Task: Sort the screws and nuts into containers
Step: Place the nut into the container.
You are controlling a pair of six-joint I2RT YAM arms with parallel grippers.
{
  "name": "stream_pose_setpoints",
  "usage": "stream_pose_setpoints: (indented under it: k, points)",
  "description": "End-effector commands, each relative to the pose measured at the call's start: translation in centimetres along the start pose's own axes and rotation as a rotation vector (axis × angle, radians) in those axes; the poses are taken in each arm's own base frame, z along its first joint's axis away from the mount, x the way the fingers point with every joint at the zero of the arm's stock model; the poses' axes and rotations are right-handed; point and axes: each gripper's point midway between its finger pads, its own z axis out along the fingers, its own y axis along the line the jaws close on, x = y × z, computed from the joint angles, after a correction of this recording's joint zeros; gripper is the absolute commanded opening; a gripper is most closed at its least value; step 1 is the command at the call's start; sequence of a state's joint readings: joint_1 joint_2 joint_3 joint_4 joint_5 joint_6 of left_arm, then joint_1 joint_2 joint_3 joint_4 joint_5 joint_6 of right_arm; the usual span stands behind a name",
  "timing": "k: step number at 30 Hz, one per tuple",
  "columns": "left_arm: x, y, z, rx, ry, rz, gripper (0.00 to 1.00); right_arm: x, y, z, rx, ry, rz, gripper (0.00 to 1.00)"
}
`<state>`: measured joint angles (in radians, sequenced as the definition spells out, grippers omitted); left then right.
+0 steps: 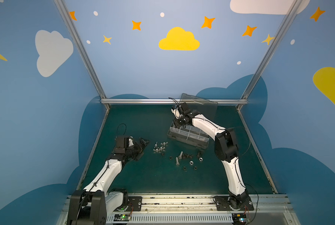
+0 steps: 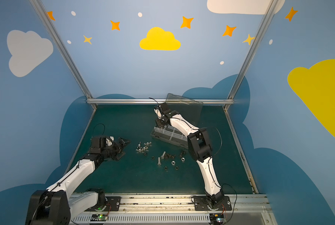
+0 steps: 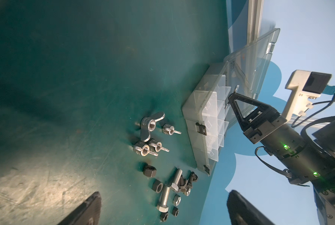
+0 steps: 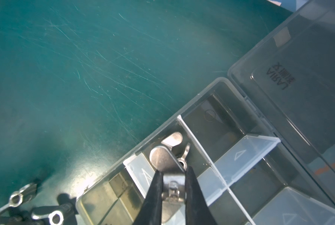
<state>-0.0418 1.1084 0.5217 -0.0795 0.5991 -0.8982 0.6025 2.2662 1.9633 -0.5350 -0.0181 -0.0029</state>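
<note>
the green table [image 1: 123, 175] carries the organizer box [image 1: 188, 141] at 1 o'clock of centre. its clear lid [image 1: 205, 110] stands open on the 12 o'clock side. loose screws [image 1: 180, 155] and nuts [image 1: 191, 162] lie at the box's 7 o'clock. we find the right gripper [image 4: 172, 171] pointing down over a 9 o'clock end compartment, jaws pinched on a shiny winged piece [image 4: 160, 158]. a second winged piece [image 4: 173, 138] lies beneath. the left gripper [image 1: 142, 148] hovers at the screws' 9 o'clock, jaws spread wide, empty.
</note>
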Motion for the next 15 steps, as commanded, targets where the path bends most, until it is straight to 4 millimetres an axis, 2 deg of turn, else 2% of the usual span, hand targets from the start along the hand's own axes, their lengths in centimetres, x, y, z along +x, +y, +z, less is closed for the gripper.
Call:
stream_pose_setpoints:
  k: [1, 6, 11, 15]
  points:
    - [-0.5, -2.0, -0.1, 0.059, -0.002, 0.026, 1.0, 0.1, -0.8, 0.0, 0.032, -0.001, -0.014, 0.19]
    - [-0.6, -2.2, 0.0, 0.057, 0.003, 0.027, 1.0, 0.6, -1.0, 0.2, 0.043, 0.012, -0.029, 0.23]
    - [-0.6, -2.0, 0.0, 0.047, 0.003, 0.029, 0.99, 0.5, -0.9, 0.0, 0.038, 0.01, -0.037, 0.38]
    - [-0.6, -2.0, -0.1, 0.048, 0.0, 0.026, 1.0, 0.2, -0.9, -0.9, 0.037, 0.004, -0.043, 0.39]
